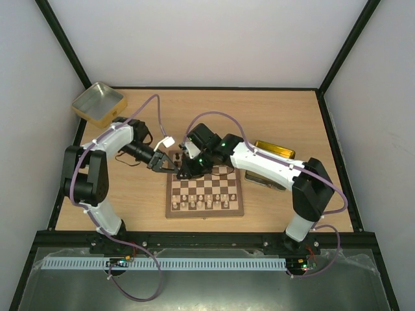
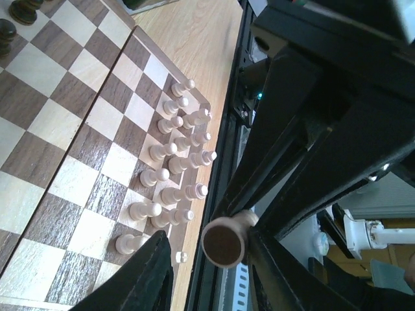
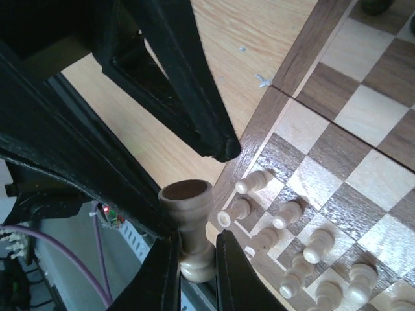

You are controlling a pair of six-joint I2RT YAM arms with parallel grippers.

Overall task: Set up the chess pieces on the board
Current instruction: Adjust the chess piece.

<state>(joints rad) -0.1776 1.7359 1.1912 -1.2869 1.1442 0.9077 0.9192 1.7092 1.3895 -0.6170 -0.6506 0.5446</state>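
The board (image 1: 205, 212) lies in the middle of the table, with two rows of cream chess pieces (image 1: 204, 199) standing on its near side. Above its far left corner my right gripper (image 3: 196, 238) is shut on one larger cream piece (image 3: 187, 201), held by its head end with its dark-felted base up. My left gripper (image 2: 207, 245) faces it from the left. The left jaws stand apart on either side of that piece's base (image 2: 224, 241), with a gap on one side. In the top view the two grippers (image 1: 162, 163) (image 1: 185, 168) meet and hide the piece.
One gold tin (image 1: 98, 102) sits open at the back left corner. Another gold tin (image 1: 275, 150) lies to the right of the board, partly under my right arm. Dark chessmen (image 2: 19, 10) stand on the board's far side. A tiny pale bit (image 2: 181, 257) lies beside the board's edge.
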